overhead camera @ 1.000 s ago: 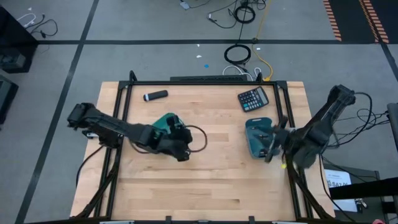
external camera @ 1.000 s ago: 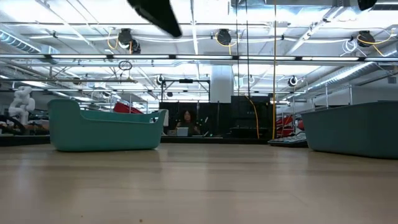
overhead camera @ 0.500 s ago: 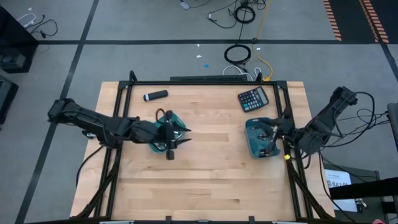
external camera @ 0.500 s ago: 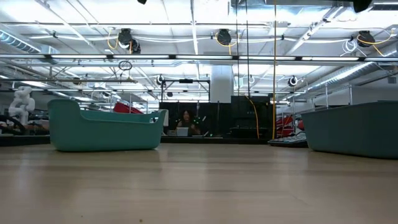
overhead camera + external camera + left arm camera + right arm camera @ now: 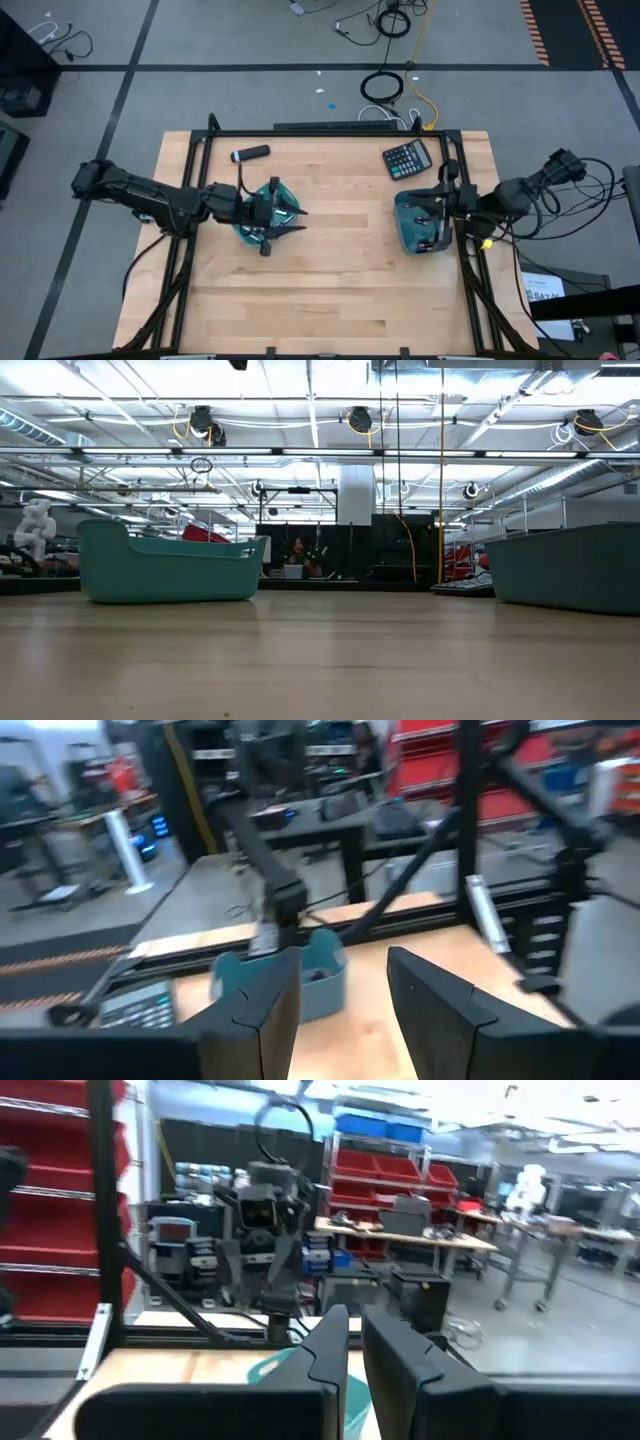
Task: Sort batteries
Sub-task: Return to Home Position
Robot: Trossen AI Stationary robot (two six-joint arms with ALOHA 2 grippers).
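Top-down view: on the light wooden table, the left gripper hangs over the green-teal plastic bin at centre left, partly hiding its inside. At centre right, the right gripper is above the blue-teal plastic bin, where the batteries show only as small dark specks. A black keypad calculator and a black marker-like cylinder lie near the table's top edge.

Table-height view: one bin stands at the left and one at the right edge, with a seated person far behind.

Left wrist view: the fingers stand wide apart, empty.

Right wrist view: only a narrow slit separates the fingers, with nothing held.
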